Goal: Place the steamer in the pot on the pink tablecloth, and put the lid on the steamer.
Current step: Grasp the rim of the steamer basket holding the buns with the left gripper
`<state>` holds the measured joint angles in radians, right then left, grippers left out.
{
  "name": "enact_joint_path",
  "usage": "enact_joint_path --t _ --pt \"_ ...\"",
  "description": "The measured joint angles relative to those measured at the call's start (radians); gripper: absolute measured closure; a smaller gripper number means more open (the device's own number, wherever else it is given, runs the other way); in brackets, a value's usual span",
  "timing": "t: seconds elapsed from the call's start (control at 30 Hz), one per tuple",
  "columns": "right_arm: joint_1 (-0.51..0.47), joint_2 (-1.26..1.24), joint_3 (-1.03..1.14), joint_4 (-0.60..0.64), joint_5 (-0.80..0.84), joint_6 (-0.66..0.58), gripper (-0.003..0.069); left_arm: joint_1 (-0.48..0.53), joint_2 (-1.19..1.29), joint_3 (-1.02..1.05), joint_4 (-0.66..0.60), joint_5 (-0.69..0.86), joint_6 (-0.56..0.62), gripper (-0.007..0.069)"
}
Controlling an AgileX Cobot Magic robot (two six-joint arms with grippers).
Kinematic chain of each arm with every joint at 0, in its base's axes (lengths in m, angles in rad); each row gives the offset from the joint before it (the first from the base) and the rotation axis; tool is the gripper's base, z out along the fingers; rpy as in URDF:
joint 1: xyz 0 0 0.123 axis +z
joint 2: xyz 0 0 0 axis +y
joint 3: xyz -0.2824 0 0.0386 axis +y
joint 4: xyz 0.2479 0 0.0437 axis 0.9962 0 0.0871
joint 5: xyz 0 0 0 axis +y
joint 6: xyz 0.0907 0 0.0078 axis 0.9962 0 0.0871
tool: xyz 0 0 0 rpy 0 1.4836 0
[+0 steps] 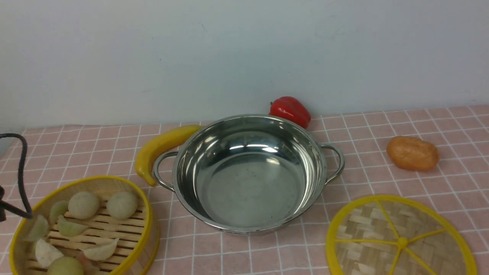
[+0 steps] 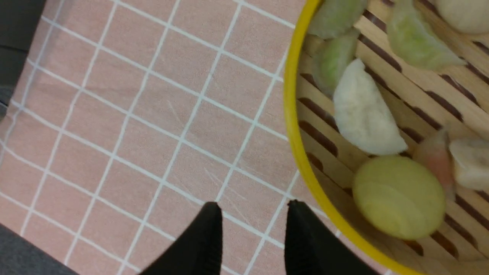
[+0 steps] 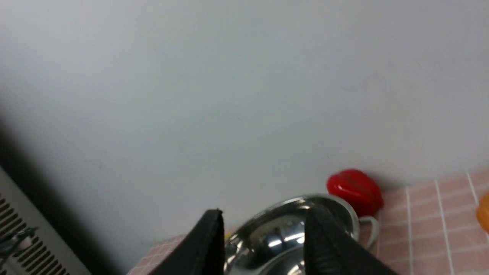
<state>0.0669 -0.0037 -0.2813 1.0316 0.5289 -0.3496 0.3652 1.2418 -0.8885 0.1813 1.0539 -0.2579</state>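
Observation:
The steamer (image 1: 114, 225) sits on the pink tablecloth (image 1: 382, 179) at the front left, holding pale dumplings and buns. The empty shiny pot (image 1: 248, 183) stands in the middle. The lid (image 1: 401, 240) lies flat at the front right. In the left wrist view my left gripper (image 2: 254, 208) hangs open over bare cloth, just outside the steamer's yellow rim (image 2: 292, 114), with nothing between its fingers. My right gripper (image 3: 266, 215) is open and held up in the air, with the pot (image 3: 282, 229) showing beyond it. Neither gripper shows in the front view.
A yellow banana (image 1: 160, 147) lies against the pot's left handle. A red pepper (image 1: 290, 110) sits behind the pot by the wall. An orange bun-like item (image 1: 412, 152) rests at the right. A black cable (image 1: 21, 172) loops at the left edge.

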Motion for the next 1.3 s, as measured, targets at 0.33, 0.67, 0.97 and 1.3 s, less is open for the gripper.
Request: enact_joint_path --t 0.33,0.67,0.97,1.3 --pt "0.0 0.1 -0.18 -0.016 0.263 -0.049 0.0356 0.166 0.109 0.0 -0.343 -0.199 0.311 0.0405" --pt "0.0 0.159 -0.18 -0.022 0.29 -0.102 0.0356 0.167 0.252 -0.001 -0.373 -0.201 0.381 0.0393" --pt "0.0 0.159 -0.18 -0.02 0.29 -0.104 0.0356 0.167 0.408 -0.001 -0.375 -0.245 0.382 0.0392" --pt "0.0 0.159 -0.18 -0.016 0.291 -0.104 0.0356 0.167 0.486 -0.002 -0.386 -0.28 0.378 0.0542"
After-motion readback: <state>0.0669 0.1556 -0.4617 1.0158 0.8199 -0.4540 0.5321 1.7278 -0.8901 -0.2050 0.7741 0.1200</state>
